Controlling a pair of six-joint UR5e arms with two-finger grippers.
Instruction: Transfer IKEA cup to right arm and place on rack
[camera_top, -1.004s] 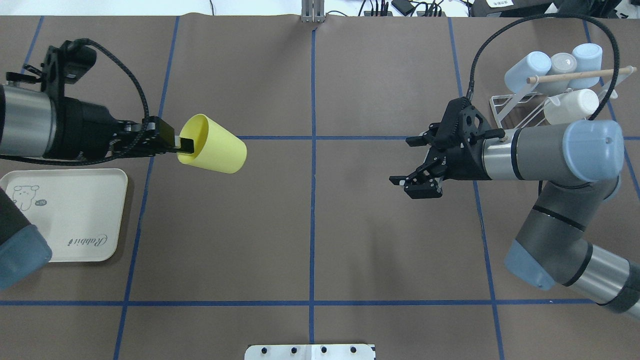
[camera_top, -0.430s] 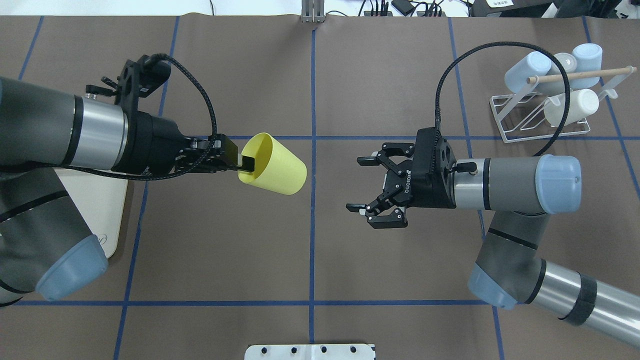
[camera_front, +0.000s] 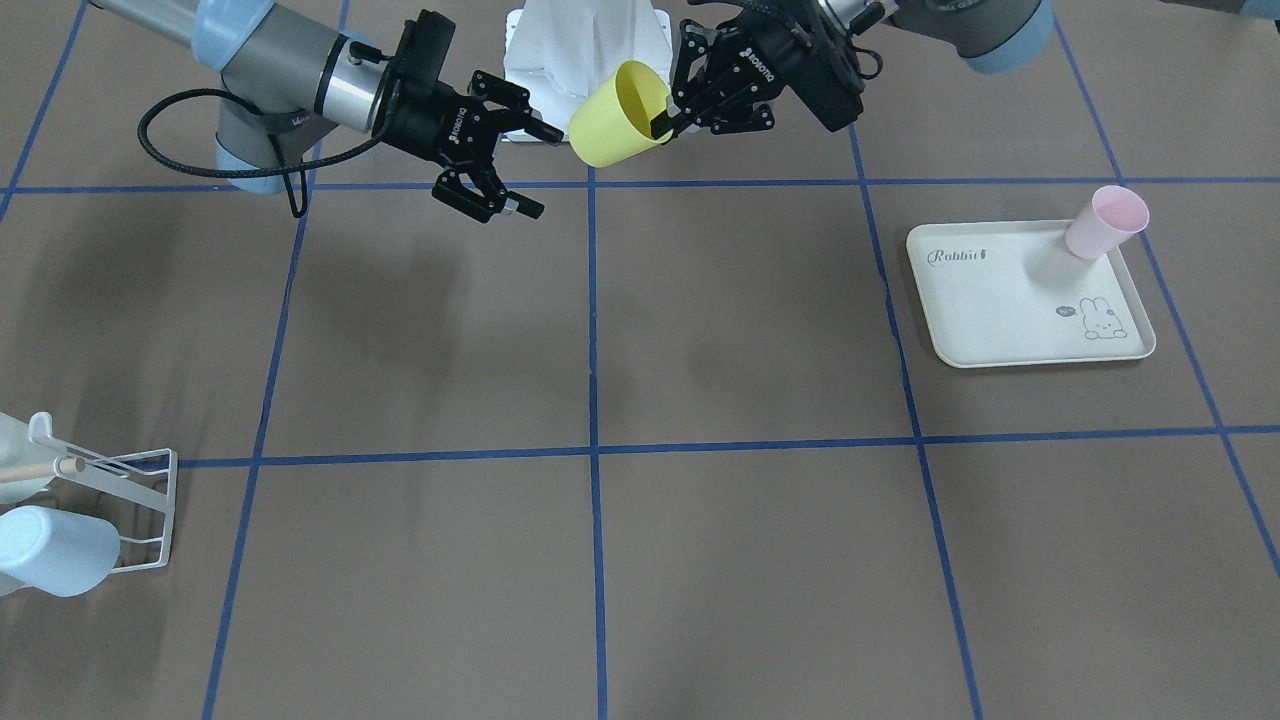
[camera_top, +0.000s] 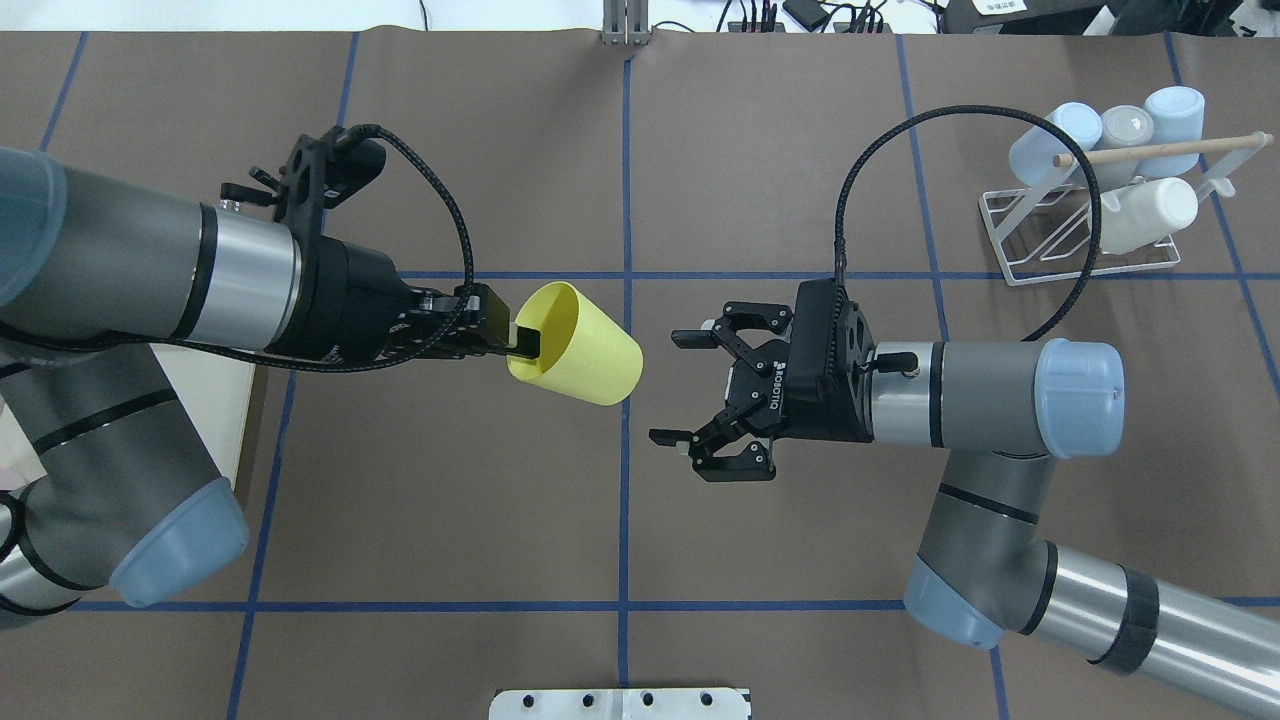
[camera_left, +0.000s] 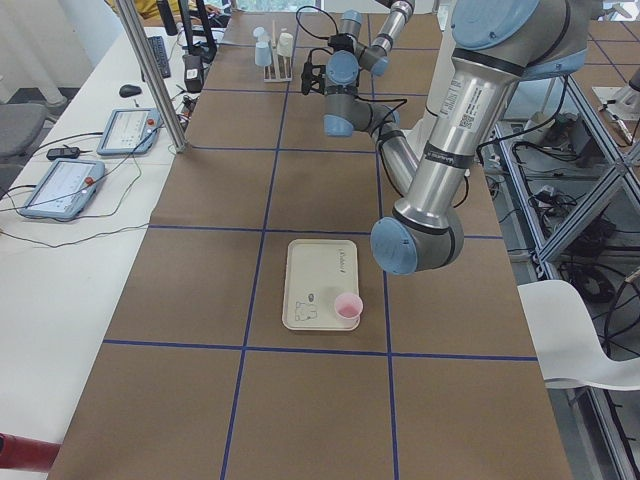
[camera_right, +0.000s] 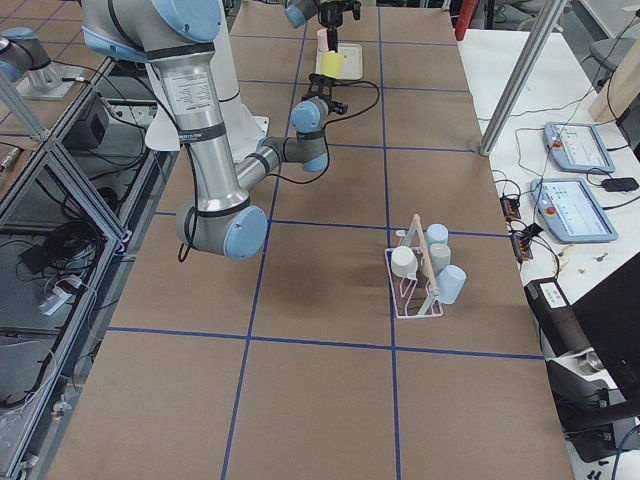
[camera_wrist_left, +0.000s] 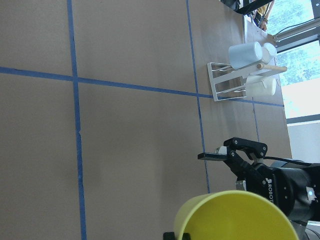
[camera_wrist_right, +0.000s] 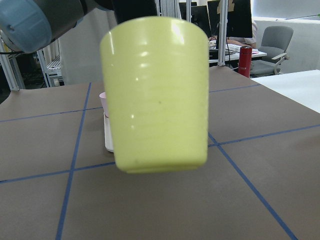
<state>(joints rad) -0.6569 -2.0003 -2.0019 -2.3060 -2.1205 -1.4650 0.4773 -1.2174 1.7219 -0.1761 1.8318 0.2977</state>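
The yellow IKEA cup (camera_top: 580, 345) is held in the air on its side over the table's middle, its base toward the right arm. My left gripper (camera_top: 520, 340) is shut on its rim, one finger inside the cup. My right gripper (camera_top: 672, 388) is open and empty, just right of the cup's base, jaws wide. In the front-facing view the cup (camera_front: 612, 115) lies between the left gripper (camera_front: 660, 122) and the right gripper (camera_front: 535, 170). The right wrist view shows the cup's base (camera_wrist_right: 157, 95) close ahead. The white wire rack with a wooden dowel (camera_top: 1150, 152) stands at the far right.
Light blue, grey and white cups (camera_top: 1150, 212) hang on the rack. A cream rabbit tray (camera_front: 1020, 300) with a pink cup (camera_front: 1105, 222) lies on the robot's left side, mostly under the left arm in the overhead view. Blue tape lines grid the brown table.
The left arm has carried the cup rightward toward the centre. The right arm has moved left from near the rack, still open, and now faces the cup's base closely.
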